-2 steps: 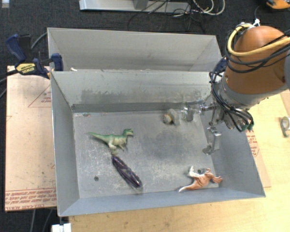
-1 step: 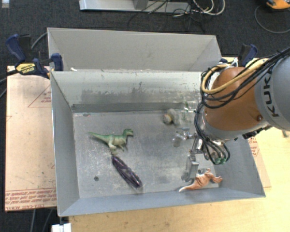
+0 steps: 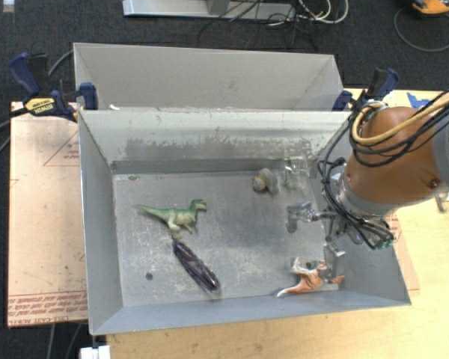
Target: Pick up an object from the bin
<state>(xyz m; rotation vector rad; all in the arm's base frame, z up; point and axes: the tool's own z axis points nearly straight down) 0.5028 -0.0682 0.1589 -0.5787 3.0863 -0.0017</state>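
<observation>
One claw (image 3: 315, 235) is hanging wide open right by orange dino (image 3: 309, 280), w/ green dino (image 3: 176, 214) lying well apart.

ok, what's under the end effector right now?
An orange toy dinosaur lies on the bin floor in the front right corner. The end effector covers the dinosaur's right end, so whether they touch cannot be seen.
</observation>
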